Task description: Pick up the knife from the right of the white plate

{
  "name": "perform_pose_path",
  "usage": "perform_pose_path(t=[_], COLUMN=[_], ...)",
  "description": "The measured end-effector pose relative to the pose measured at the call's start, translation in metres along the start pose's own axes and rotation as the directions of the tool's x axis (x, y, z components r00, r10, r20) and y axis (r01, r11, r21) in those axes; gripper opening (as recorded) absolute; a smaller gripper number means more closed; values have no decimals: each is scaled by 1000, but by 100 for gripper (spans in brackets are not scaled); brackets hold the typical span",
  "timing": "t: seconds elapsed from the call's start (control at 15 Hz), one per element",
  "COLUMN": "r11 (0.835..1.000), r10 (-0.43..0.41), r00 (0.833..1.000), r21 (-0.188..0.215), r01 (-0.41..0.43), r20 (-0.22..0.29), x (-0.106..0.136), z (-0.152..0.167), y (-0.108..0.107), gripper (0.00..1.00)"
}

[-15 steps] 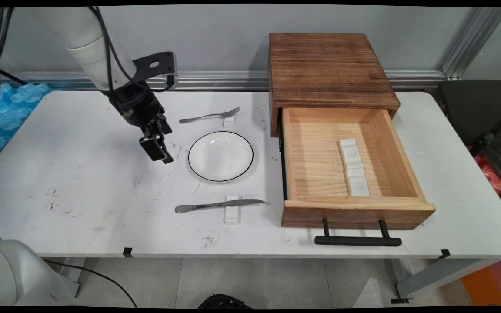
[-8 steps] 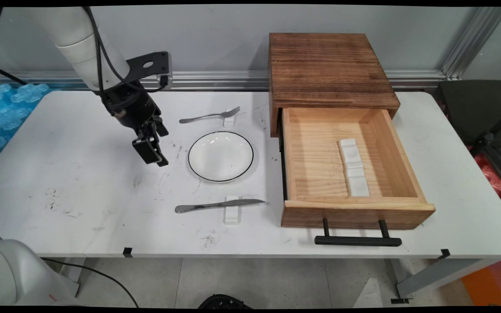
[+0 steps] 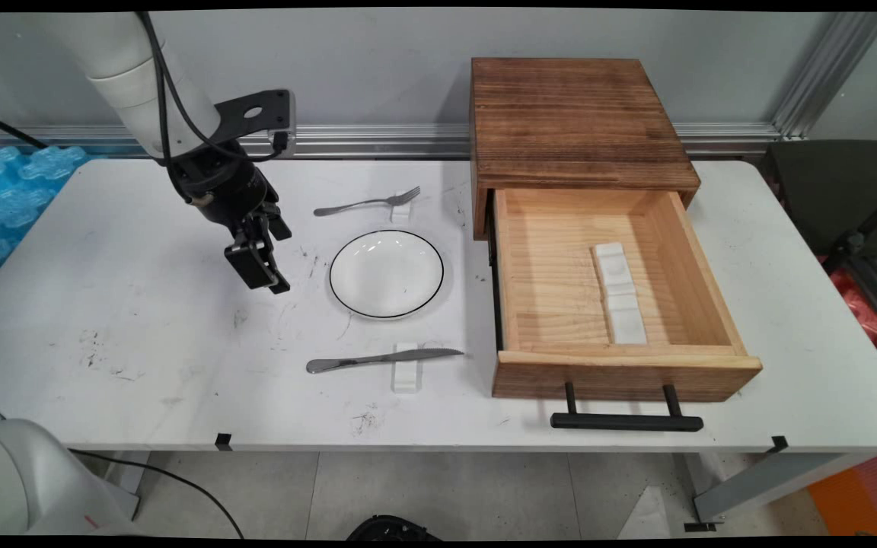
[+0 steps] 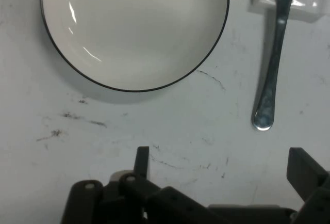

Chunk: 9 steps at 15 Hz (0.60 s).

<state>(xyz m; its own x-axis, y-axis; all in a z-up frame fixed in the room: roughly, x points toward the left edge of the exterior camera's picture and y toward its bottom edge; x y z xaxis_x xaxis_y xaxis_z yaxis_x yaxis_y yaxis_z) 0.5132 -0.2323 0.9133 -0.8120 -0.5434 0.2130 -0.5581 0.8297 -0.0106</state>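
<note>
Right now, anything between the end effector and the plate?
No. Only bare, scuffed table separates the open, empty end effector from the plate; the hand view shows it. The fork lies off to one side.

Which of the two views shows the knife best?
The main view. There the whole knife shows, lying across its white rest on the table, nearer the camera than the plate. The hand view does not show the whole knife, only its handle and part of the plate.
</note>
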Motion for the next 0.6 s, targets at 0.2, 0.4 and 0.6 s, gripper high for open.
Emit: perform_pose_path(t=[0.2, 0.4, 0.6], r11=[1000, 1000, 1000], r10=[2, 6, 11], r00=[1000, 1000, 1000], r21=[1, 6, 9], r01=[-2, -6, -10], r20=[-1, -8, -14], x=[0, 1, 3], z=[-1, -1, 0], y=[0, 0, -1], gripper=[100, 100, 100])
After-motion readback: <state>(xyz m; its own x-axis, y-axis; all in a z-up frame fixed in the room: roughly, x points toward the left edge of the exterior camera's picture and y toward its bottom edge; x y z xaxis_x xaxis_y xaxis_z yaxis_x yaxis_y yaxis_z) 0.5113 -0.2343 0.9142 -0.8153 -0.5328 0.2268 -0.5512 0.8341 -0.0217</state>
